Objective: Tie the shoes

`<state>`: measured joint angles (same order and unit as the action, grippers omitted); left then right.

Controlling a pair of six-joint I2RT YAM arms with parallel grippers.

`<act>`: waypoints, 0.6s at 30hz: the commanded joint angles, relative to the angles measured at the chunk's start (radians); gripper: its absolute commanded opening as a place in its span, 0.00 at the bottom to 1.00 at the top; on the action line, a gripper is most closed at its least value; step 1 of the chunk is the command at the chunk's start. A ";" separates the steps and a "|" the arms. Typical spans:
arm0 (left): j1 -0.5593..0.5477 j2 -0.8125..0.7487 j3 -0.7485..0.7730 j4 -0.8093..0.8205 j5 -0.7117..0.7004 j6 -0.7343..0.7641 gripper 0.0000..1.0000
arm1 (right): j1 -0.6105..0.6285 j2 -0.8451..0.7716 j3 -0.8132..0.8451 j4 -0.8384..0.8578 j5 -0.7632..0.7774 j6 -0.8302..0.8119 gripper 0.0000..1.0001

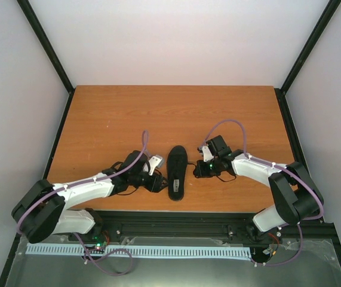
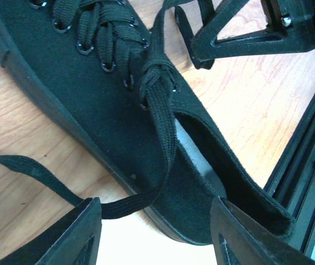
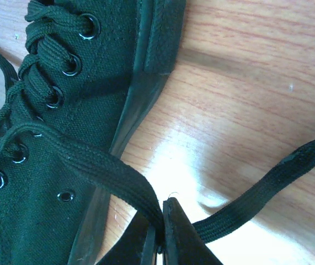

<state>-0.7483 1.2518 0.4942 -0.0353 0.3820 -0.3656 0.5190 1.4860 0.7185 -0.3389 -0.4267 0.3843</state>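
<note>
The black shoe (image 1: 177,172) lies on the wooden table between my two grippers, toe pointing away. My left gripper (image 1: 158,181) is at its left side near the heel. In the left wrist view the gripper (image 2: 156,240) is open, its jaws straddling the shoe's side wall (image 2: 107,121). The left lace (image 2: 158,132) runs down from the top eyelets and past the left fingertip (image 2: 77,234), not gripped. My right gripper (image 1: 197,170) is at the shoe's right side. In the right wrist view the gripper (image 3: 160,229) is shut on the right lace (image 3: 99,165), whose free end (image 3: 267,185) trails on the table.
A black rail (image 1: 176,222) runs along the table's near edge; it also shows in the left wrist view (image 2: 306,182). Black frame posts (image 1: 51,48) and white walls enclose the sides and back. The right gripper's finger (image 2: 245,36) shows at the top of the left wrist view.
</note>
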 commanded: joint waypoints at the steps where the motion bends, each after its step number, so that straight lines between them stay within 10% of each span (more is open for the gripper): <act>1: -0.005 0.023 0.035 0.051 0.039 0.024 0.54 | -0.011 -0.001 -0.011 0.025 -0.017 0.005 0.05; 12: -0.008 0.096 0.057 0.074 0.085 0.024 0.40 | -0.017 -0.002 -0.013 0.026 -0.024 0.000 0.05; 18: -0.008 0.143 0.078 0.069 0.064 0.009 0.17 | -0.019 -0.004 -0.013 0.023 -0.023 -0.002 0.05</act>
<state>-0.7509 1.3777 0.5278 0.0002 0.4469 -0.3599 0.5098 1.4860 0.7147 -0.3313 -0.4423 0.3847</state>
